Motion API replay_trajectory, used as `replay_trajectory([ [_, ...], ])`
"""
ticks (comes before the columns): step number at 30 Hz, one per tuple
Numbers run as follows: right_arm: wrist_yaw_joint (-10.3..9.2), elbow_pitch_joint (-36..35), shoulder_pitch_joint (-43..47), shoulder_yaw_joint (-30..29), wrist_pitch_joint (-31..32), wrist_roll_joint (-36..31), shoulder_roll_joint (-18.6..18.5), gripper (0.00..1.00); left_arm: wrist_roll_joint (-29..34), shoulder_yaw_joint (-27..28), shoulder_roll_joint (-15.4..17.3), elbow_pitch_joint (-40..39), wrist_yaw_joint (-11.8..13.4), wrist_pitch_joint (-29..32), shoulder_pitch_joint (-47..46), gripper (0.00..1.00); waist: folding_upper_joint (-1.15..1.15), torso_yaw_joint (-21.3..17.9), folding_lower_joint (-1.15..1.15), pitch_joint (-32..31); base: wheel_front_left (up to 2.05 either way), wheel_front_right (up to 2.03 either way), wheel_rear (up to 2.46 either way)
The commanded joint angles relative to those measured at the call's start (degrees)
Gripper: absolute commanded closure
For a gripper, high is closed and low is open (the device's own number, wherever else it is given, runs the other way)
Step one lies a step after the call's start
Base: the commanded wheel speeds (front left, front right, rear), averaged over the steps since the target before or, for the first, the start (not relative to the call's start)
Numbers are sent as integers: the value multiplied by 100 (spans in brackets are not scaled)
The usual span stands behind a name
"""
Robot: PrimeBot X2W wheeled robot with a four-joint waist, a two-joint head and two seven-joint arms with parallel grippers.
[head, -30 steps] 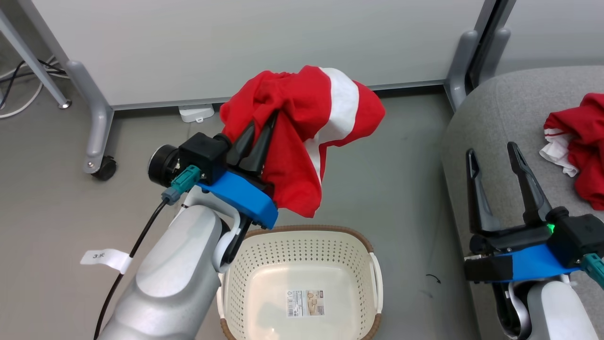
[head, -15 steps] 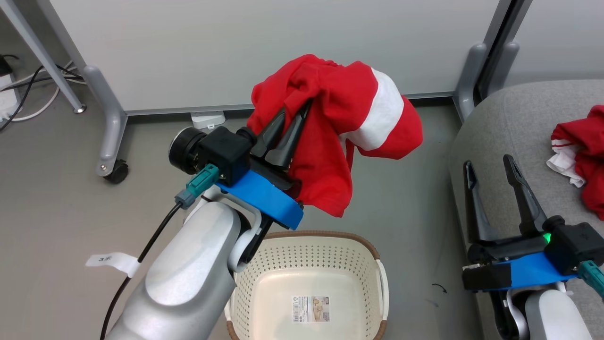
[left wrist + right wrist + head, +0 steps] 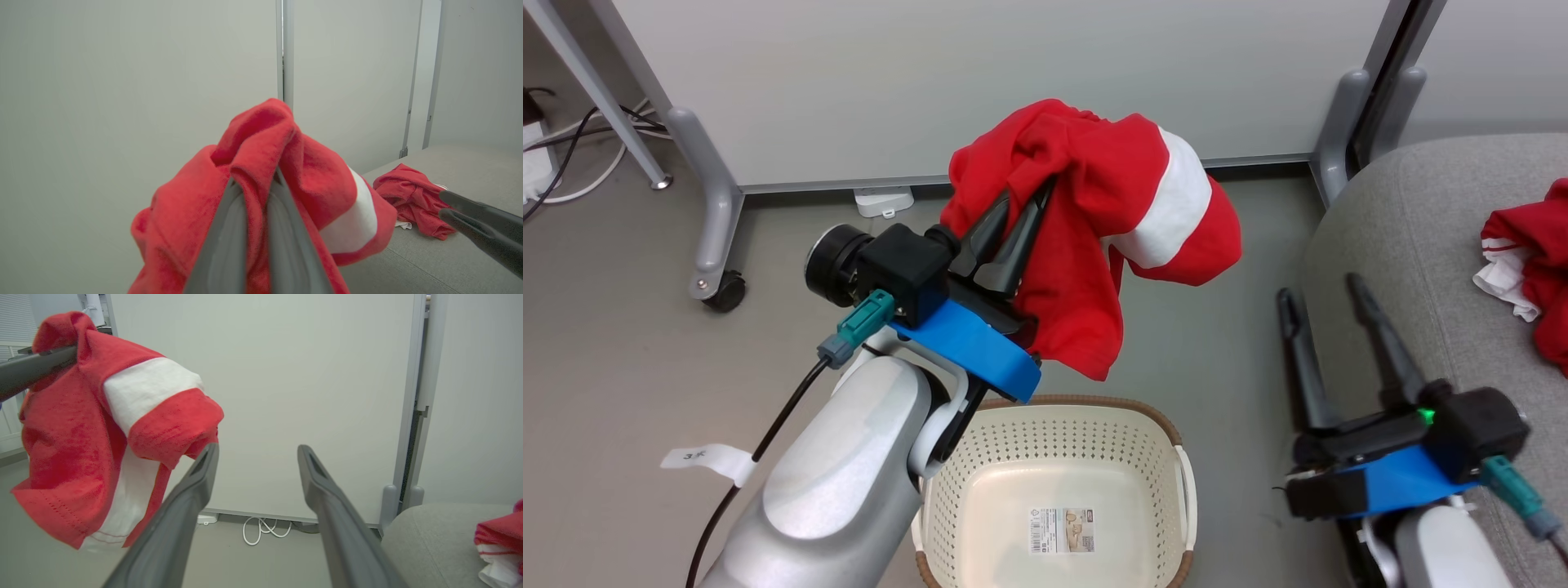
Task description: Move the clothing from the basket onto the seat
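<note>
My left gripper (image 3: 1025, 192) is shut on a red garment with a white band, the clothing (image 3: 1094, 245), which hangs bunched in the air above and behind the basket (image 3: 1168, 465). The cream basket holds nothing but a label sticker on its bottom. In the left wrist view the fabric (image 3: 310, 179) wraps over my closed fingers. A second piece of red and white clothing (image 3: 1531, 261) lies on the grey seat (image 3: 1421, 229) at the right. My right gripper (image 3: 1320, 287) stands open at the seat's left edge, holding nothing; its own view shows the same (image 3: 257, 448).
A white partition panel (image 3: 980, 82) on grey wheeled legs (image 3: 711, 237) stands behind. Cables (image 3: 572, 155) lie on the floor at the far left, and a white cord (image 3: 263, 528) lies under the panel. Grey floor (image 3: 1241, 343) separates basket and seat.
The head view has shifted. My left gripper has carried the held clothing a little right and up relative to the basket. My right gripper has moved left, off the seat towards its edge.
</note>
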Motion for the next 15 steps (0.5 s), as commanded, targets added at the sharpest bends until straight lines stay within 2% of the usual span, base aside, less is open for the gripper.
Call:
replay_trajectory([
  [1, 3, -39, 89, 196, -20, 31, -2, 0, -6, -9, 23, -27, 23, 3, 41, 100, -1, -2, 0, 6, 0, 0, 0],
  [9, 3, -62, 108, 1193, -20, 175, -5, 0, -2, -72, 3, -20, 45, -9, -9, 100, -1, 23, 0, 28, 0, 0, 0],
  [15, 3, 209, -163, 1748, -20, 173, -10, 0, 10, -153, -43, -5, 27, -23, -107, 100, -1, 99, 0, 74, 0, 0, 0],
])
